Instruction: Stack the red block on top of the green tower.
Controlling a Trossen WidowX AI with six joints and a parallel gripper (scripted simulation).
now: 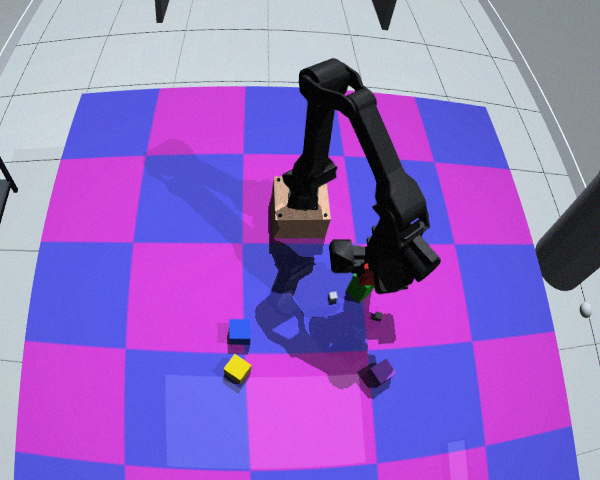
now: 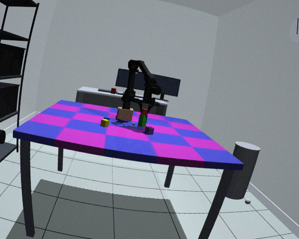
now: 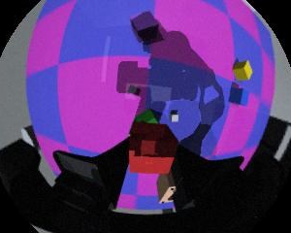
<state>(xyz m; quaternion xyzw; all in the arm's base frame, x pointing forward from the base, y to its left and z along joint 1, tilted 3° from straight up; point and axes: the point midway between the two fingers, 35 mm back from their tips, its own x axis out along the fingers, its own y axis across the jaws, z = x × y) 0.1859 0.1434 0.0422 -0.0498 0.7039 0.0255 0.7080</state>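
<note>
The tool (image 2: pixel 144 109) is closed on the red block (image 2: pixel 144 111), gripping it from the sides. In the exterior view the block sits directly over the green tower (image 2: pixel 142 120), which stands upright near the middle of the tabletop (image 2: pixel 170 151), a little toward its right edge. Block and tower look touching or very nearly so; the pictures are too small to tell whether any gap is left. In the wrist view the red block (image 3: pixel 149 149) fills the space between the dark fingers, and only a sliver of the green tower (image 3: pixel 145 116) shows past its far edge, which suggests the block is roughly centred over it but perhaps not perfectly.

The step in hand is the placing: the block is over the tower and about to be set down. The next move probably calls for a slow, straight descent until the block bears flat on the tower's top, then a gentle opening of the fingers and a straight lift away. Any sideways drag could topple the tower.

The yellow block (image 2: pixel 104 122), blue block (image 1: pixel 238 330) and purple block (image 2: pixel 149 130) lie apart from the tower, toward the front edge.
</note>
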